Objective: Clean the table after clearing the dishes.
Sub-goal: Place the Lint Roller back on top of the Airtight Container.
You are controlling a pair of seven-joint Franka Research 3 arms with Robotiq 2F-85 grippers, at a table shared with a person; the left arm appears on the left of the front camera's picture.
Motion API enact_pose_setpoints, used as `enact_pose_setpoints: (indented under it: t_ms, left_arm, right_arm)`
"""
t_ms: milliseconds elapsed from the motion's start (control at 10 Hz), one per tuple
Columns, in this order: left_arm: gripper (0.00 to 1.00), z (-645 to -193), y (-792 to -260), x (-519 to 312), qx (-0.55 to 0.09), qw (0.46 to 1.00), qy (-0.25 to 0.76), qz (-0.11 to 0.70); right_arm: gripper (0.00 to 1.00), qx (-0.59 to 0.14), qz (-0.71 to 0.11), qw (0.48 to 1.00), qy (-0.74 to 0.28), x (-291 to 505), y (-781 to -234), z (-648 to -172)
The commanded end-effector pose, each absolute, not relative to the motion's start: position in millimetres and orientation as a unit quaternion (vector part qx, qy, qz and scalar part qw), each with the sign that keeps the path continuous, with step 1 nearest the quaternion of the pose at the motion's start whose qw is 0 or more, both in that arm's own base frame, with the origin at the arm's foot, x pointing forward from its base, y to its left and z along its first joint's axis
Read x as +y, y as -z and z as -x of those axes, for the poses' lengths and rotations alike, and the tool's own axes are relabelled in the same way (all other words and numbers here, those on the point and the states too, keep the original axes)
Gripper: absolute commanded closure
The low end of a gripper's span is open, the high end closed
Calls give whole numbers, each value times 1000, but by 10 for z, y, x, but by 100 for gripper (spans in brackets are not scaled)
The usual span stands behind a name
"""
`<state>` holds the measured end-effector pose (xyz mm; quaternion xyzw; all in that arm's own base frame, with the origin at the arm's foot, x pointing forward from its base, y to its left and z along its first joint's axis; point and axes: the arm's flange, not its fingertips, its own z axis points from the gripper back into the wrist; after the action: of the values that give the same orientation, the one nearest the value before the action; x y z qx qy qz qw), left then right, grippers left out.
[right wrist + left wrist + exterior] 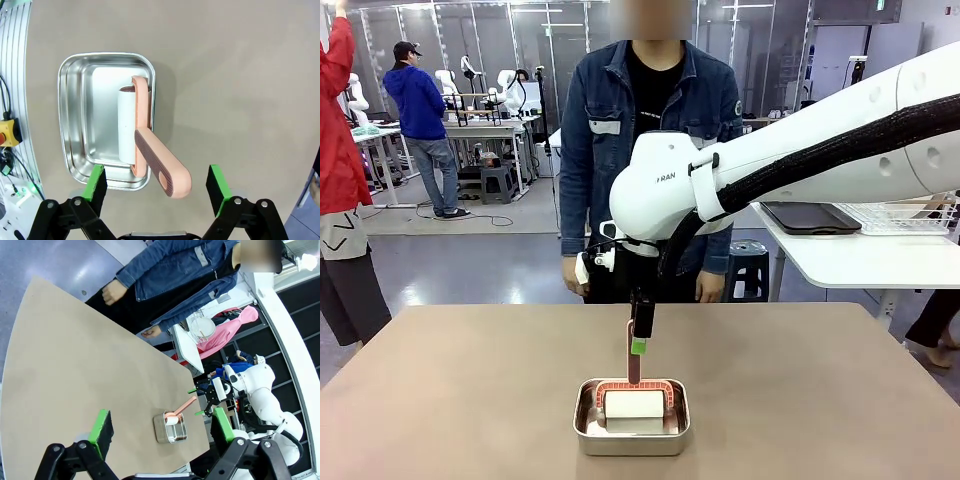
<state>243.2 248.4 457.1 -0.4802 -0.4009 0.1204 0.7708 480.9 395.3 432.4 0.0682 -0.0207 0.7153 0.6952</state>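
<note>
At the near bench [440,400] edge, a steel pan [631,418] holds a light, stiff lint roller [633,403]; best gripped mid-handle. The right end effector [640,340] hovers spread above its handle. The left end effector [160,432], spread, hangs well above. The person [650,110] stands beyond.

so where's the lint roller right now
The lint roller sits in the steel pan at the table's near middle, handle rising toward the open right pincer directly above it.
</note>
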Motion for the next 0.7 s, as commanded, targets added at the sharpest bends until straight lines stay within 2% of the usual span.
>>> enact_pose_setpoints:
  t_ms: [0,600]
  left_arm:
    - [0,-2400,-4597,2496,-397,773,-116,482]
    - [0,-2400,-4597,2496,-397,773,-116,482]
  right_arm:
    - [0,-22,-68,694,-716,3965,-4336,-4799]
    - [0,-21,-68,695,-715,3954,-4328,-4810]
